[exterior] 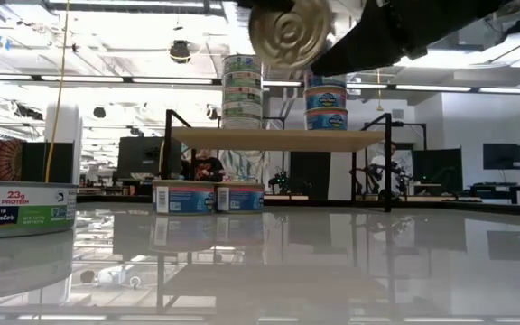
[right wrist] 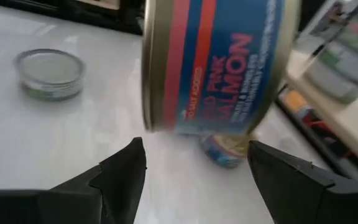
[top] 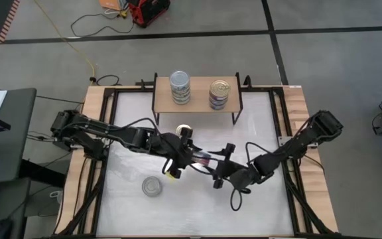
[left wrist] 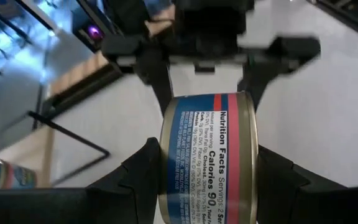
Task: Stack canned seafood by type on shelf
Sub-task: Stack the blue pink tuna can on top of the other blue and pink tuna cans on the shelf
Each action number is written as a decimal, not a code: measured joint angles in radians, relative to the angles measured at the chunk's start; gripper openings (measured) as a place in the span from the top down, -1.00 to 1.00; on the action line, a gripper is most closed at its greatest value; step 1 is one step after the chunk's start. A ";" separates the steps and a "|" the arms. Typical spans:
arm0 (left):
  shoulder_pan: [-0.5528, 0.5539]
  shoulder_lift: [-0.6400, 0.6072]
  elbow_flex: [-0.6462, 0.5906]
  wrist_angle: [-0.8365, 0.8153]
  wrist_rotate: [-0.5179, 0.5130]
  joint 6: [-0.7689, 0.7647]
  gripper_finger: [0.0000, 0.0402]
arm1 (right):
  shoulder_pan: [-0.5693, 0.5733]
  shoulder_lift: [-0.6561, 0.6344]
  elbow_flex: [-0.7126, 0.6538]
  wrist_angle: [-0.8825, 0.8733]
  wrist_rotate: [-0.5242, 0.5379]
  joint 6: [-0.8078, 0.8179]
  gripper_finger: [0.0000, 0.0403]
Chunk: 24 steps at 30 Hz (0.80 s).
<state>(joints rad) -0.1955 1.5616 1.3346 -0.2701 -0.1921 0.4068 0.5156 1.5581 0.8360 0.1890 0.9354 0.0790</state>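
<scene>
Step in hand: mid-air handover at table centre. Left gripper clamps pink salmon tin by its sides; right gripper jaws wide, empty, facing tin. Next: right closes, left releases, carry to shelf at far edge

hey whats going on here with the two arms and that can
The left hand holds a blue-and-red salmon tin on its side above the table. The right hand faces it with fingers open, not gripping. On the shelf stand two stacks of tins. One tin sits loose on the white tabletop, and two more lie near the shelf.
</scene>
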 joint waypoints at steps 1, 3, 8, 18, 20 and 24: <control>0.000 0.000 0.000 0.011 0.000 0.000 0.08 | 0.000 0.000 0.000 0.016 0.005 -0.021 -0.55; 0.000 0.000 0.000 0.031 -0.002 0.000 0.08 | 0.005 0.000 0.000 0.068 0.008 -0.075 -0.55; -0.003 0.000 0.000 0.072 0.002 0.008 0.08 | 0.024 -0.004 0.001 0.190 0.012 -0.201 -0.54; -0.014 0.000 0.000 0.103 -0.002 0.018 0.08 | 0.034 -0.079 0.002 0.163 0.007 -0.211 -0.23; -0.014 0.000 0.000 0.102 -0.003 0.020 0.08 | 0.034 -0.084 0.002 0.157 0.006 -0.199 -0.10; -0.014 0.000 0.000 0.102 -0.006 0.007 0.03 | 0.035 -0.087 0.002 0.155 0.002 -0.201 -0.07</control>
<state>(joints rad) -0.2092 1.5616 1.3350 -0.1681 -0.1981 0.4139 0.5503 1.4708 0.8383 0.3443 0.9375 -0.1223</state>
